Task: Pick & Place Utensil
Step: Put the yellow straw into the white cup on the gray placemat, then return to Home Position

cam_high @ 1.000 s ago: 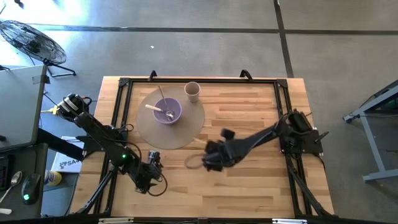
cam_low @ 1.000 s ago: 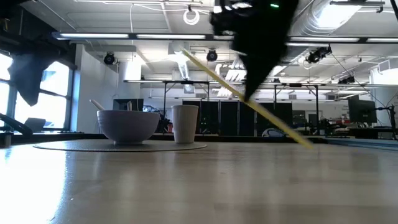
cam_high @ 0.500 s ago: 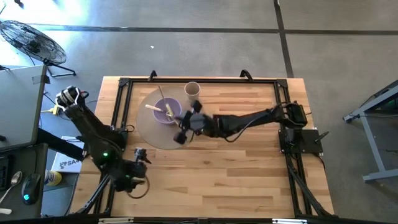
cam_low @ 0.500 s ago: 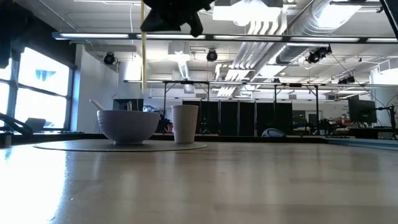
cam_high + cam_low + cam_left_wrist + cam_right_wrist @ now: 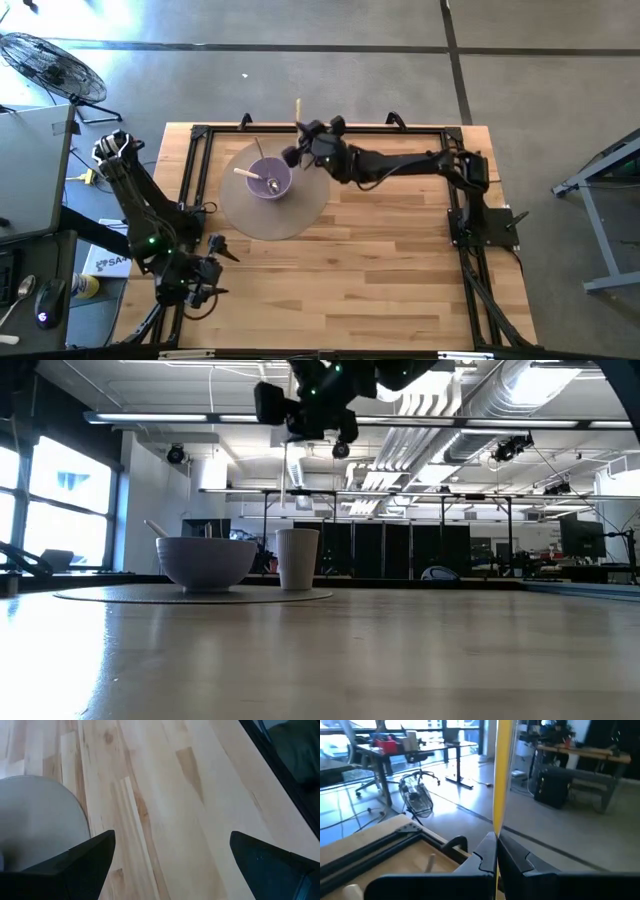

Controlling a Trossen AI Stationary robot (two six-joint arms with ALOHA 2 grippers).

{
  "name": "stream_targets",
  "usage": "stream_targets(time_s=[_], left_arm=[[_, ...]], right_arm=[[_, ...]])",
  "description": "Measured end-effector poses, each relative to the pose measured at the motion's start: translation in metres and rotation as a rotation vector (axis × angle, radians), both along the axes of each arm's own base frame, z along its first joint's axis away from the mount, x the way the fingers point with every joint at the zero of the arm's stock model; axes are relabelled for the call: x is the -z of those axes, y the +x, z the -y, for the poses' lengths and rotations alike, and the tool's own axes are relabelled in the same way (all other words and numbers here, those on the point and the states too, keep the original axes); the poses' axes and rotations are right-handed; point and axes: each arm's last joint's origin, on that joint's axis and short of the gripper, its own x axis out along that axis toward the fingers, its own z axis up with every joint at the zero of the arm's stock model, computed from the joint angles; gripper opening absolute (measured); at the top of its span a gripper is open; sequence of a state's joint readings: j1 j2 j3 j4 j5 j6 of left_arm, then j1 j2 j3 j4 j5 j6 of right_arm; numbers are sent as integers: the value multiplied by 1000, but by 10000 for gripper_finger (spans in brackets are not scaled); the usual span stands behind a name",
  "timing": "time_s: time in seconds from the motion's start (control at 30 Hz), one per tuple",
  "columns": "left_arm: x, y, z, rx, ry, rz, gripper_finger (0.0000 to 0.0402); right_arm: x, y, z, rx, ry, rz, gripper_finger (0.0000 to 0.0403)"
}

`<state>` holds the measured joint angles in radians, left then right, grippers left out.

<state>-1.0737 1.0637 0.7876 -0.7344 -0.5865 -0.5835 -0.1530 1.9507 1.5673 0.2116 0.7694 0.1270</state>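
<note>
The yellow utensil [image 5: 501, 775] stands upright in the right gripper [image 5: 303, 143], fingers clamped on it, above the cup [image 5: 297, 559] near the table's [image 5: 400, 260] far edge; beside it the purple bowl [image 5: 269, 179] sits on the round mat [image 5: 290, 215]; the left gripper [image 5: 170, 865] hangs spread wide, empty, at the near left corner.

The right arm stretches far across, its pincer [image 5: 305, 140] closed and raised high, while the left pincer [image 5: 205, 275] hangs spread wide.
</note>
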Motion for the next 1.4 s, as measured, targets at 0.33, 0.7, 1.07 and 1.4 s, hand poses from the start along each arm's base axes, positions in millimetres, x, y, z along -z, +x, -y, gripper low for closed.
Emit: stream_targets(time_s=[0.33,0.7,1.07,1.4], left_arm=[[0,0,0,2,3,-1,387],[0,0,0,-2,6,5,387],[0,0,0,51,35,-4,387],[1,-1,1,67,25,-23,387]], right_arm=[[22,-14,35,66,194,-67,6],[27,-16,37,26,229,-117,72],[-13,-33,32,-92,305,1,157],[-87,-119,3,-87,316,-135,145]])
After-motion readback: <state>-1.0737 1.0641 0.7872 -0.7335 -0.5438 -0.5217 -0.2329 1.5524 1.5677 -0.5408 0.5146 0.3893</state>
